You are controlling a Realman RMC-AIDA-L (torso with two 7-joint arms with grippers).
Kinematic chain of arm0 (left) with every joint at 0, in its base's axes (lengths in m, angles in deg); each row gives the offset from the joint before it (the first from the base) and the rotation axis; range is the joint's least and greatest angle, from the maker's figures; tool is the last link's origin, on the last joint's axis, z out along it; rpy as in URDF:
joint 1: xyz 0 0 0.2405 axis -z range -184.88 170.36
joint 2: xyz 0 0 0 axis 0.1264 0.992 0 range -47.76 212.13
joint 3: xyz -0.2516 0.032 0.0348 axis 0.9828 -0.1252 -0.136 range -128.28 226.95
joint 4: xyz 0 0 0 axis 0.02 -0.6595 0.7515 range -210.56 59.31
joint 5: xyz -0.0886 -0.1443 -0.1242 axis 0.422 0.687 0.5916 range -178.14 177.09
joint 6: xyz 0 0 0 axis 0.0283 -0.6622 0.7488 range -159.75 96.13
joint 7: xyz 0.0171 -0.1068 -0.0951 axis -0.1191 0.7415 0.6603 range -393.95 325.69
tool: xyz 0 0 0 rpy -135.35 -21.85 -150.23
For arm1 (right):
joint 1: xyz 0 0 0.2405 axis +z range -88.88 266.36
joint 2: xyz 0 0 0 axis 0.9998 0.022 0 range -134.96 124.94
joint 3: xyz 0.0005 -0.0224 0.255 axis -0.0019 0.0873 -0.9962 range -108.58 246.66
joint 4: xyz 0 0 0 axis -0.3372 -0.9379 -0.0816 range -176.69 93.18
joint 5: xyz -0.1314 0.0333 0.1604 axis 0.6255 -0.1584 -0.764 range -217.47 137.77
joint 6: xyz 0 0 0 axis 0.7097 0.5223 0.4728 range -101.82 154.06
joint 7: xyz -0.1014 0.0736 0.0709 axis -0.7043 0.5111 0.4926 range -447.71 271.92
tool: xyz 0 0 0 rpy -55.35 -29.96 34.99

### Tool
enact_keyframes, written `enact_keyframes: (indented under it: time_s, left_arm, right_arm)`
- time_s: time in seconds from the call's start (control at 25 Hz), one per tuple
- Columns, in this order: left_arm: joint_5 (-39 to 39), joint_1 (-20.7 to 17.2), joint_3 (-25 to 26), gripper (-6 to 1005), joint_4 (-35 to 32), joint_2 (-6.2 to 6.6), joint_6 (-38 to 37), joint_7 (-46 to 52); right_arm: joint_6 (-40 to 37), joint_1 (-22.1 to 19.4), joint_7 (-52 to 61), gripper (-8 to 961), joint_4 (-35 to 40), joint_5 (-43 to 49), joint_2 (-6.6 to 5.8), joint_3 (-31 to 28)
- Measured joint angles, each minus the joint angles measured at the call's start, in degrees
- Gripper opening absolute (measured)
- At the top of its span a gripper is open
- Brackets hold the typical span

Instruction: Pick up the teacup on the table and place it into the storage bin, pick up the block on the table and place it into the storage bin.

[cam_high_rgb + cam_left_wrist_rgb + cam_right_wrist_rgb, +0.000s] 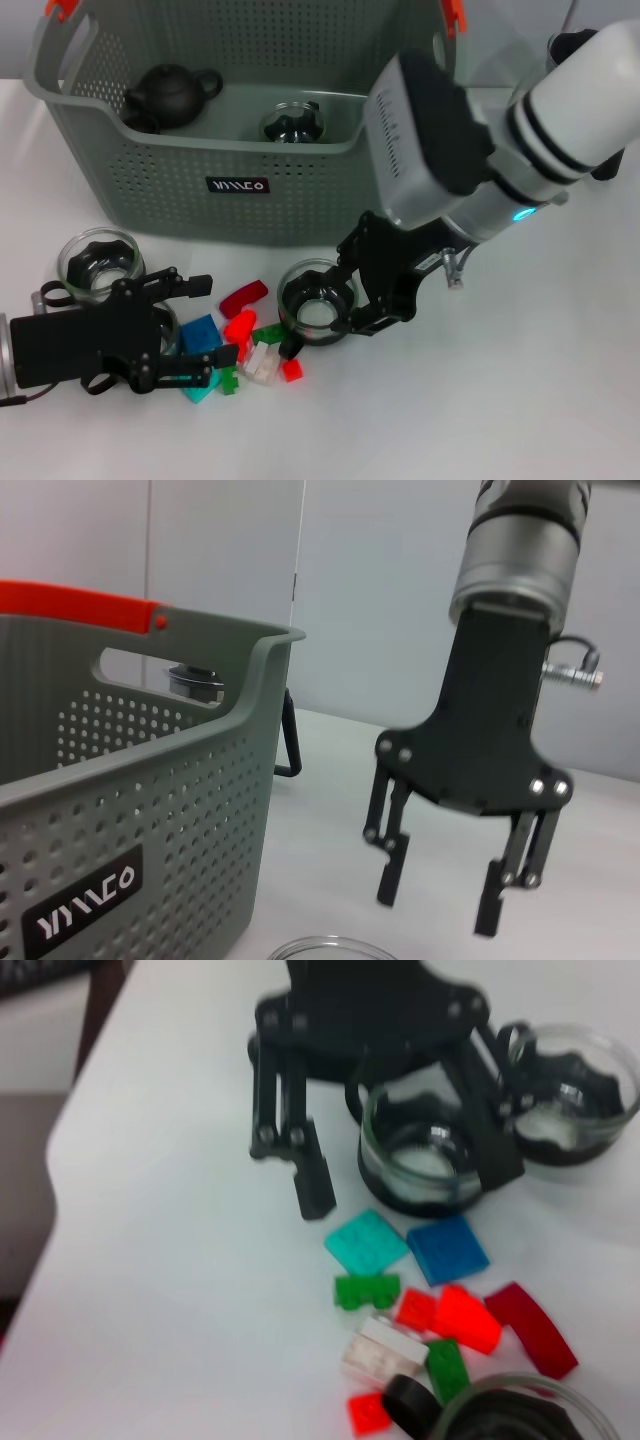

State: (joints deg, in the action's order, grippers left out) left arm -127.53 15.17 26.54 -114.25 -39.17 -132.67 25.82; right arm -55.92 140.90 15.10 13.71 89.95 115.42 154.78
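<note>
Just before storage bin (200,170), on bench (520,400): right tool (320,335) open, above and beside glass teacup (317,300); blocks (245,345) alongside; left tool (205,320) open, empty.

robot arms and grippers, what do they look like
The right arm is glossy white with black ring bands, a grey ribbed wrist block and a small cyan light; a silver connector sticks out near the wrist. Its right gripper is matte black, with linkage bars, visible pivot screws and two slim fingers. The left gripper is the same black linkage design on a black body.
</note>
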Motion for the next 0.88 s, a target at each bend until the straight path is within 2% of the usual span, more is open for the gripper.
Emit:
enact_keyframes:
  time_s: [0.24, 0.6, 0.88]
  left_arm:
    - [0.43, -0.28, 0.02, 904, 0.05, -0.1, 0.32, -0.06]
    - [0.78, -0.4, 0.26, 904, 0.41, -0.17, 0.71, -0.1]
    - [0.89, -0.53, 1.61, 905, 1.26, -0.2, 0.85, -0.74]
  right_arm:
    - [5.21, 1.6, 1.17, 549, -0.86, 1.01, 0.25, 6.65]
    - [8.88, 2.08, 1.42, 546, -2.64, 1.07, 0.38, 11.06]
    - [13.45, 2.15, 3.36, 547, -4.17, 1.08, 0.48, 16.71]
